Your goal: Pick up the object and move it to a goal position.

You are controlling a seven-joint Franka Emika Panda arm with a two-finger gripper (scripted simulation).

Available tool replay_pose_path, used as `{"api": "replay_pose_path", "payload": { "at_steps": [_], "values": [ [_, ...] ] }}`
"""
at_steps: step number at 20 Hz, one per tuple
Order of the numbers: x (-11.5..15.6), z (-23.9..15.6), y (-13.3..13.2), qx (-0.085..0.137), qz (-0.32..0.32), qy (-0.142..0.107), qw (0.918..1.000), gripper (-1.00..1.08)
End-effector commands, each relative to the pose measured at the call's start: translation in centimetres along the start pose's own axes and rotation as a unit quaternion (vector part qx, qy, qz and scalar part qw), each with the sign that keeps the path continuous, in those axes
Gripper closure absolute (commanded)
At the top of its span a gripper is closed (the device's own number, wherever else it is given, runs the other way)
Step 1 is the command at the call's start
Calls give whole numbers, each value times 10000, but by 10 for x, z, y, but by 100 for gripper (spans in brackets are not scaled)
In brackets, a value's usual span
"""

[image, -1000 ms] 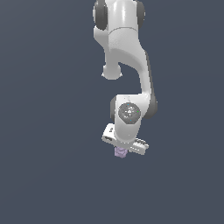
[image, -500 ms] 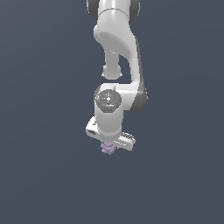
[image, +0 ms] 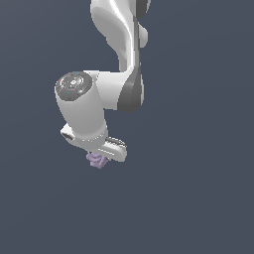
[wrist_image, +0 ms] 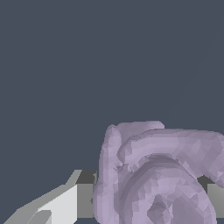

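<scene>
Small pale lavender lumpy block with swirl relief [image: 97,160], lower centre-left of exterior view, pinched in white two-finger gripper [image: 100,158]. Likely light, rigid; flat sides grip best, uneven relief may slip.

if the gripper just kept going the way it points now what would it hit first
Nothing visible. The gripper points downward, shut on the purple object; beyond it both views show only plain dark background, though depth there is hard to judge.

The arm [image: 116,54] comes down from above. The gripper [image: 101,155] sits at its low end, and the object [image: 97,160] is tucked right under it, between the fingers [wrist_image: 61,205] (one on each side of it, touching).
</scene>
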State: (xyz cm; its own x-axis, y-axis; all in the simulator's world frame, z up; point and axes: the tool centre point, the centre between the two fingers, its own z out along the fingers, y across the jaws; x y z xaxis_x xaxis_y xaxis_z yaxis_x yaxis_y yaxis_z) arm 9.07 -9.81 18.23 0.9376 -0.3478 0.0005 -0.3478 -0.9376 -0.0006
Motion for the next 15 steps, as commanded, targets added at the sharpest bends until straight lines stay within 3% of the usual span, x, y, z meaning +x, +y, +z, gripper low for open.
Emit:
{"api": "replay_pose_path", "payload": {
  "at_steps": [1,7,15],
  "values": [
    [8,-18,20,0,-4,-3,10000,108],
    [22,-48,51,-3,-6,-3,10000,108],
    [28,-59,63,-3,-6,-3,10000,108]
  ]
}}
